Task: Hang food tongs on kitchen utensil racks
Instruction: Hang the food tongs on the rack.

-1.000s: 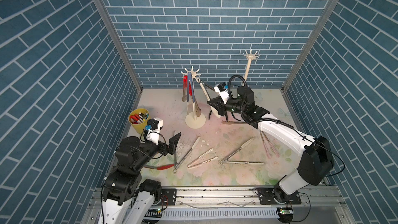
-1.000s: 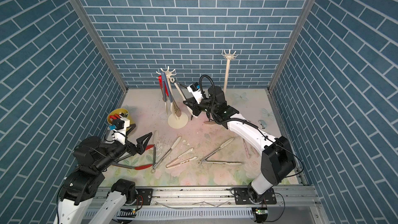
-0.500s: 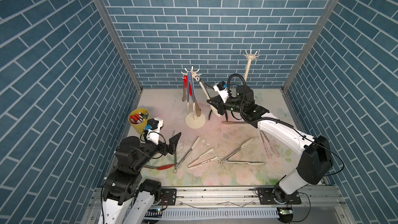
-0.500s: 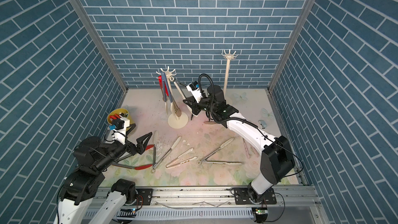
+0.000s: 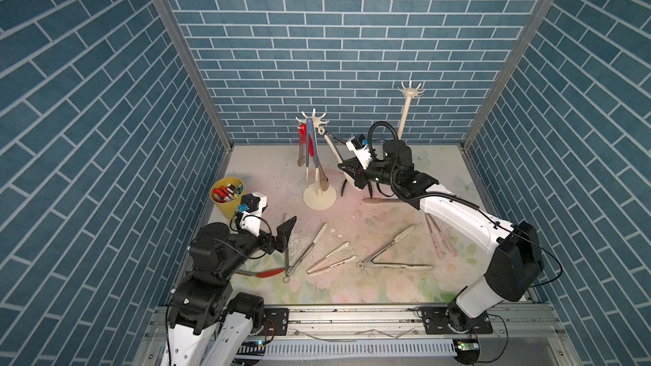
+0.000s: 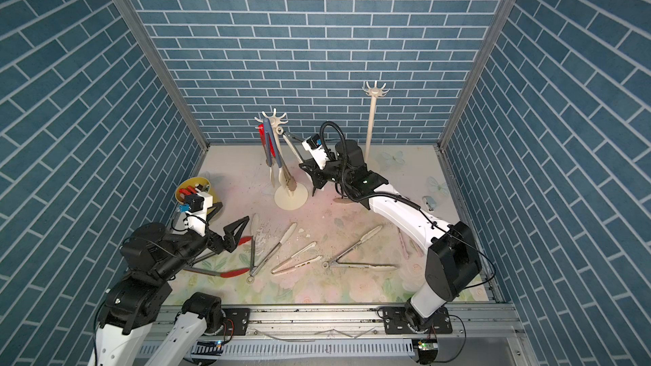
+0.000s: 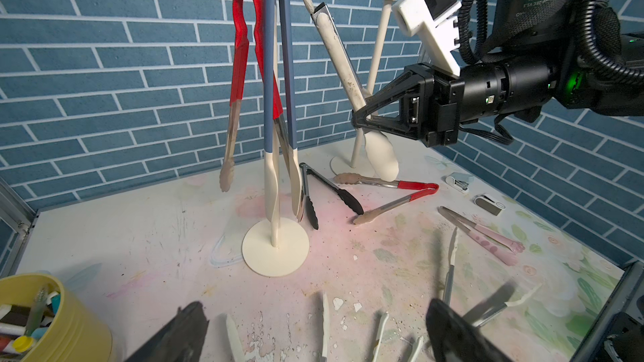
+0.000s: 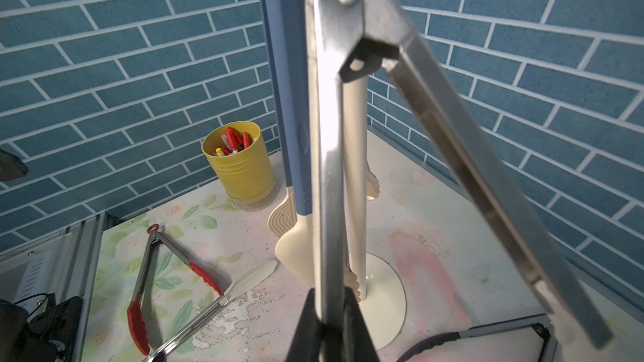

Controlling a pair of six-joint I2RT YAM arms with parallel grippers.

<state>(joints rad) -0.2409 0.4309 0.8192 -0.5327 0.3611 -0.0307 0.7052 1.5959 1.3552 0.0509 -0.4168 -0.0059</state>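
Hiding far rack [image 5: 405,114] base in both top views: right arm [image 5: 451,213]. Right gripper [image 7: 360,121] clamping tongs [image 7: 341,64] slanted, hinge up at near rack [image 5: 318,202]. Left gripper [image 5: 286,232] jaws gaping.

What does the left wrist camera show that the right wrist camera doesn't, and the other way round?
Only the left wrist camera: the far rack, plus the pink tongs lying on the table. Only the right wrist camera: the red-tipped tongs lying flat and, up close, the steel hinge of the cream-tipped tongs. Both: the near rack with the blue tongs hanging on it, the yellow cup, and those cream-tipped tongs clamped in the right gripper's fingers.
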